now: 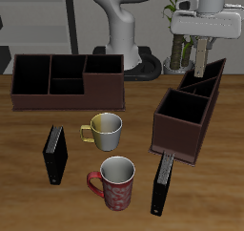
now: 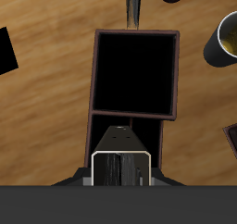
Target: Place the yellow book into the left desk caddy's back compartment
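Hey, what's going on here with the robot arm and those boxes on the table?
The gripper is shut on the yellow book, holding it upright over the back compartment of the right desk caddy. The book's lower end is at about the compartment's rim, and how far in it reaches cannot be told. It has not been let go. Two black books and two mugs sit untouched nearer the table's front edge.
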